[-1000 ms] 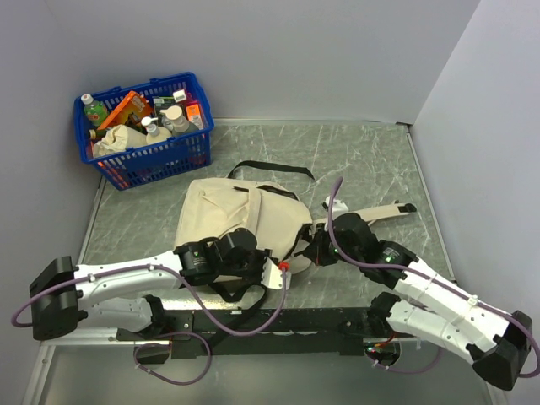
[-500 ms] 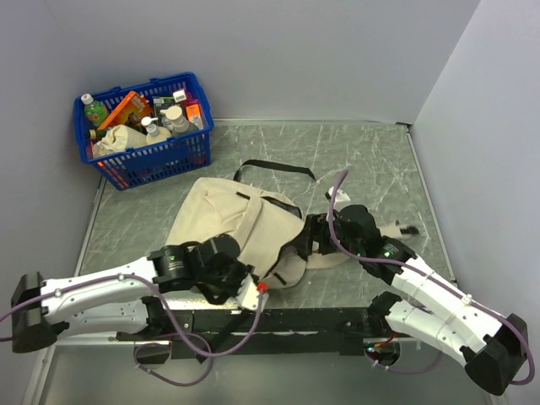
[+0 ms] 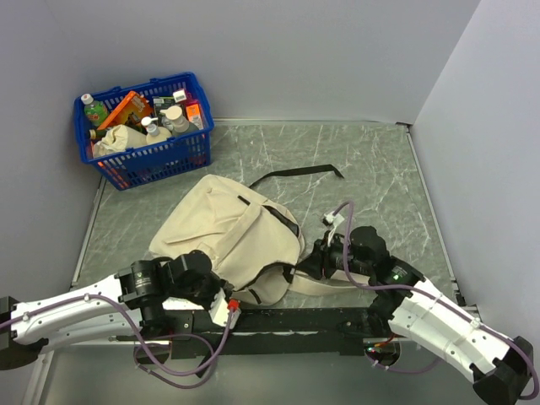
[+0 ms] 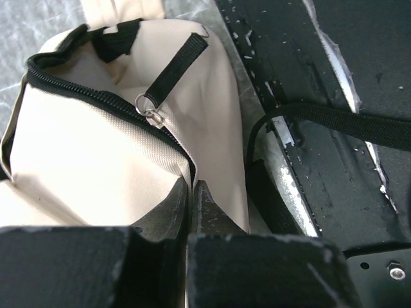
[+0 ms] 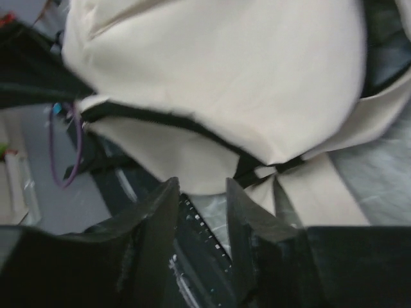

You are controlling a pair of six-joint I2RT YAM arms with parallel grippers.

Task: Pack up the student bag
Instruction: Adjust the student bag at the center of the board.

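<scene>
Student bag lies apart from blue basket.

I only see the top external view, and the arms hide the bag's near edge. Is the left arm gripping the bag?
Observer: Yes. The left wrist view shows the left gripper, jaws shut on the student bag, pinching cream fabric at the zipper edge.
Operator: And the right one?
Observer: The right wrist view shows the right gripper, jaws apart, nothing between them; cream fabric lies just beyond.
Operator: Anything to pull the zip with?
Observer: A metal zipper pull sits on the zipper line just beyond the shut jaws, in the left wrist view.
</scene>
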